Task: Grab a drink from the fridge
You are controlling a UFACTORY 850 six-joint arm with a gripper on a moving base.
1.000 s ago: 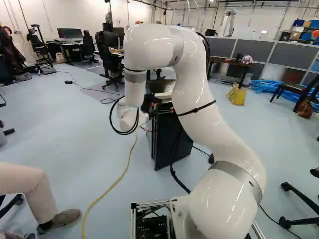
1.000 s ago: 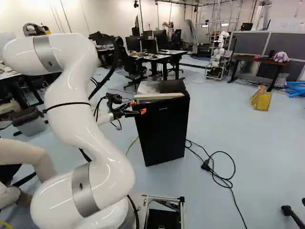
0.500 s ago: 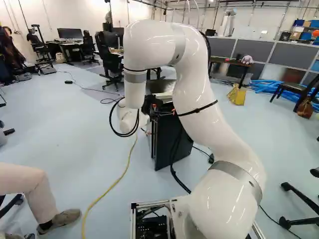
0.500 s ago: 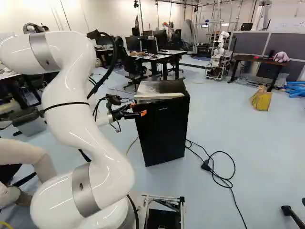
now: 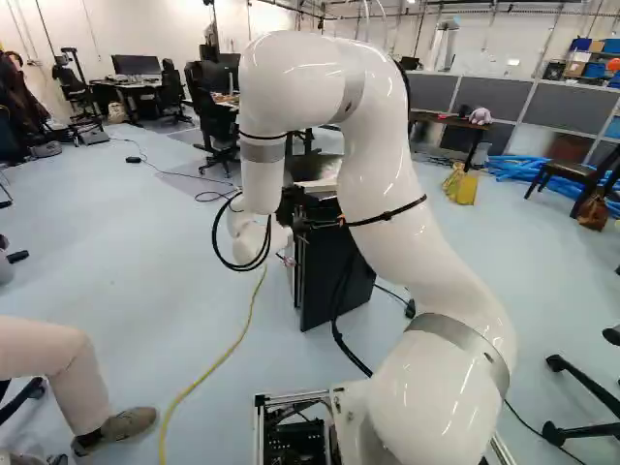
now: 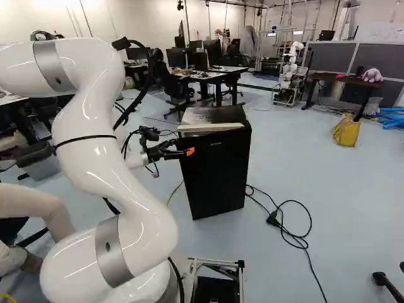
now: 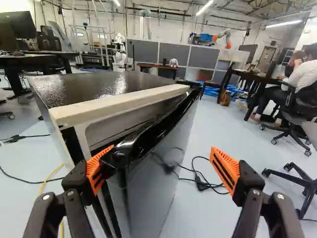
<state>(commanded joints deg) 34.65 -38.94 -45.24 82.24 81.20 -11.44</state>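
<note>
One arm [image 5: 412,232] — elbow [image 5: 305,73] higher than before, jaws spread, fridge door [image 7: 153,183] ajar

Ceiling tubes [image 7: 204,8] lighting room brightly from above; glare sparkling across fridge top [image 7: 106,83]; highlights streaking glossy white arm [image 6: 88,151]; shiny door [image 7: 153,183] mirroring surroundings; wide lenses stretching edges; distant background softening slightly.

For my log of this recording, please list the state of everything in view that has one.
Fridge: upright
Fridge door: ajar
End effector: open, fingers on either side of the door's edge
Black cable: loosely looped on the floor
Yellow cable: stretched along the floor
</note>
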